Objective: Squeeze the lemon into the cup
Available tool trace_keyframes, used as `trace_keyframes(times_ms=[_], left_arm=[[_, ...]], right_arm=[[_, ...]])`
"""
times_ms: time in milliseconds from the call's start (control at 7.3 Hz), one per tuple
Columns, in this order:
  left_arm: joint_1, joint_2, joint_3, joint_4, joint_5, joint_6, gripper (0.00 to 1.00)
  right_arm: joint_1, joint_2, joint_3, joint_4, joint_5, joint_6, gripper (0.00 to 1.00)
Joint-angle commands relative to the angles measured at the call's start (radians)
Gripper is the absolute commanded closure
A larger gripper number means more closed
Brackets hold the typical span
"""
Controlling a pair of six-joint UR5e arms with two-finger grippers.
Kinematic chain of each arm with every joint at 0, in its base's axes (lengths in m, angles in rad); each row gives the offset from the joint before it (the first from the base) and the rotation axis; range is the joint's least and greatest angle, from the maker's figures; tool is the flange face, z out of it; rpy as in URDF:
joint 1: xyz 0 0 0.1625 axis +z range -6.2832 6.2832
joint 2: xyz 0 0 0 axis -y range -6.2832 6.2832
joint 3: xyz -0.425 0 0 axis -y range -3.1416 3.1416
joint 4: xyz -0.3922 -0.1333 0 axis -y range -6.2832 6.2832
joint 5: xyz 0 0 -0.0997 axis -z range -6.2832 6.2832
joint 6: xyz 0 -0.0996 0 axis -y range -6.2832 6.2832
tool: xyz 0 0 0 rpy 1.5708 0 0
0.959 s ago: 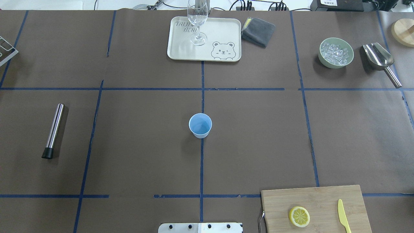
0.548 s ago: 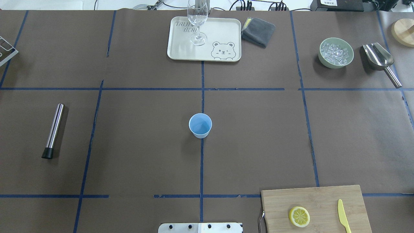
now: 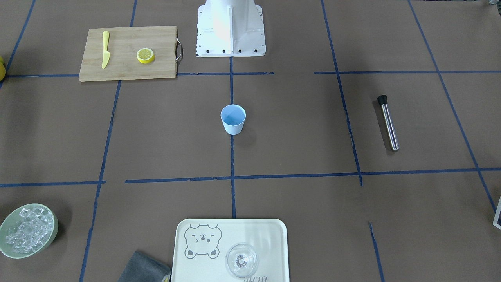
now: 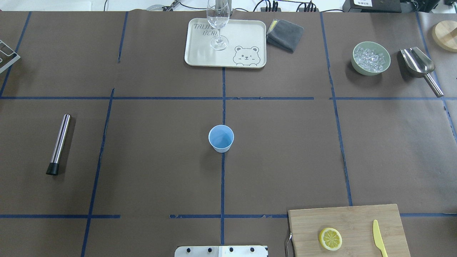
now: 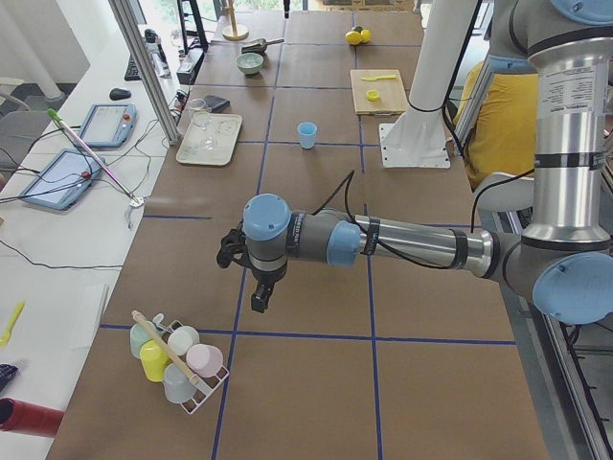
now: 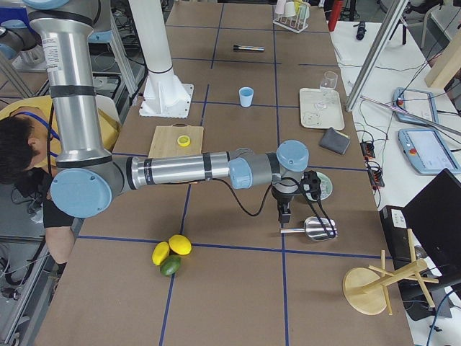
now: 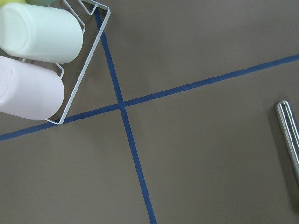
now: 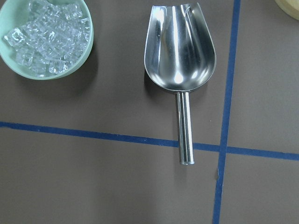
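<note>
Nearest in the left side view, the left gripper (image 5: 259,293) hangs from its arm at centre frame, pointing down above the brown table (image 5: 316,383). We cannot tell how far its jaws stand apart, since only this side view shows it. Its wrist camera looks down on a wire rack (image 7: 85,56) of tumblers at upper left and the end of a steel rod (image 7: 288,140) at the right edge.

In the right side view the right gripper (image 6: 284,215) likewise points down at centre frame, and again we cannot tell its opening. Its wrist camera shows a metal scoop (image 8: 180,51) at top centre and a green bowl of ice (image 8: 89,39) at upper left.

The lemon (image 4: 330,238) is a thick round piece with yellow rind, its pale segmented face up. It lies on the wooden board (image 4: 357,216) at the lower right of the overhead view, with a yellow knife (image 4: 379,238) to its right, well apart from both grippers.

Farther on, the cup (image 4: 221,138), light blue and upright, stands mid-frame on a blue tape line (image 4: 222,185), well apart from the lemon and both grippers
</note>
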Motion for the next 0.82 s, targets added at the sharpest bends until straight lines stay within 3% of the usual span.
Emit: trace_keyframes(times_ms=[0,274,685], left_arm=[[0.004,0.000,-0.011,-0.003,-0.001,0.002,0.00],[0.007,0.002,-0.021,-0.050,-0.004,0.006,0.00],[0.022,0.009,-0.011,-0.142,-0.004,0.003,0.00]], right_arm=[[-0.012,0.000,-0.006,0.002,0.000,-0.006,0.00],[-0.032,-0.002,0.023,0.002,0.010,0.001,0.00],[-0.173,-0.118,0.268,0.061,0.044,0.150,0.00]])
